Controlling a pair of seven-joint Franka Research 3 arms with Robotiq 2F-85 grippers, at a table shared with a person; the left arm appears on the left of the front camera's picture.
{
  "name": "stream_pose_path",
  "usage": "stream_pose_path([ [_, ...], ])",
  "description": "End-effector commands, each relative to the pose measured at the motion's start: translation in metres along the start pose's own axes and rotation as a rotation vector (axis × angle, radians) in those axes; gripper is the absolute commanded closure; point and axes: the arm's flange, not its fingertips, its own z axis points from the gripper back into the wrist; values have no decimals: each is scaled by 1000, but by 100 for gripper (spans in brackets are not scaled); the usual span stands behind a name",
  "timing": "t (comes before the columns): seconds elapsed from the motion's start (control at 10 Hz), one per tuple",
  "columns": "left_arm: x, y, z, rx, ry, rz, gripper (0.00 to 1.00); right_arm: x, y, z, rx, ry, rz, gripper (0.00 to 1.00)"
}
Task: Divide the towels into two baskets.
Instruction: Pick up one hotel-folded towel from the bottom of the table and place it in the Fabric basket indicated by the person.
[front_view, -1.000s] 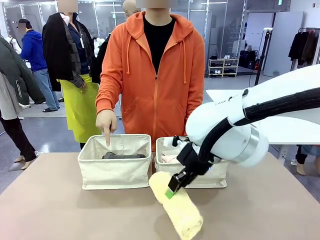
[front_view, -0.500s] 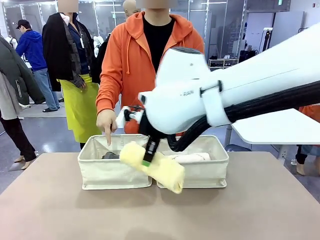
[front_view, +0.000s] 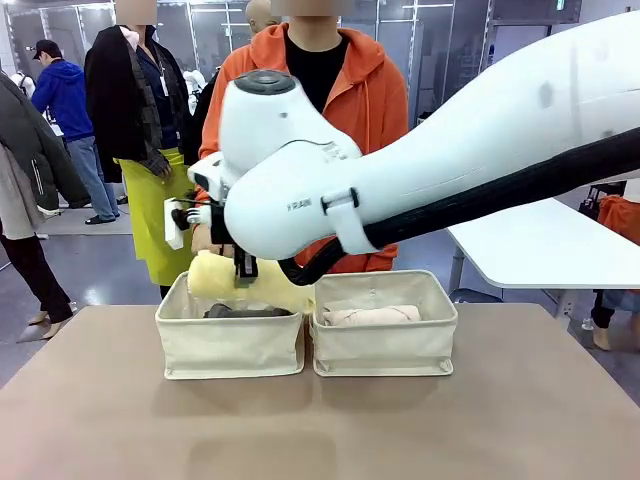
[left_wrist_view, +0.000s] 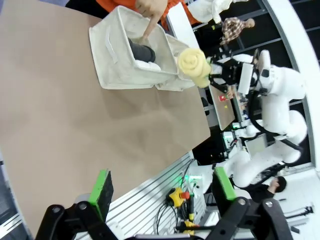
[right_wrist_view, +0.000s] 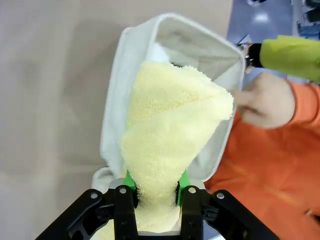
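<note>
Yellow towel (front_view: 222, 278) hangs over the left basket (front_view: 230, 345), pinched in the right gripper (right_wrist_view: 155, 192). Both baskets sit side by side on a tan table (front_view: 100, 420) in an open room with bystanders behind. The right arm reaches across the middle. Grey towel (left_wrist_view: 141, 51) lies in the left basket, a pinkish one (front_view: 370, 315) in the right basket (front_view: 385, 345). The person's hand (left_wrist_view: 150, 10) points into the left basket. The left gripper (left_wrist_view: 162, 187) hovers spread and empty, near the table's edge.

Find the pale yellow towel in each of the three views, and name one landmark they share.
Front: yellow towel left of centre, above the left basket.
Left wrist: top centre, beside the baskets.
Right wrist: centre, in the right tool.
Shared landmark: person's pointing hand.
</note>
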Motion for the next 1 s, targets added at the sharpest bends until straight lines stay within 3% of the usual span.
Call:
stream_pose_path([
  [0.0,1,-3,4,-6,3,9,0,31,-28,-23,-98,-17,137,65],
  [0.2,1,-3,4,-6,3,9,0,48,-38,-55,-103,-27,141,65],
  [0.6,1,-3,4,-6,3,9,0,32,-42,-101,-92,14,98,63],
  [0.9,1,-3,4,-6,3,9,0,28,-37,-105,-78,12,102,13],
])
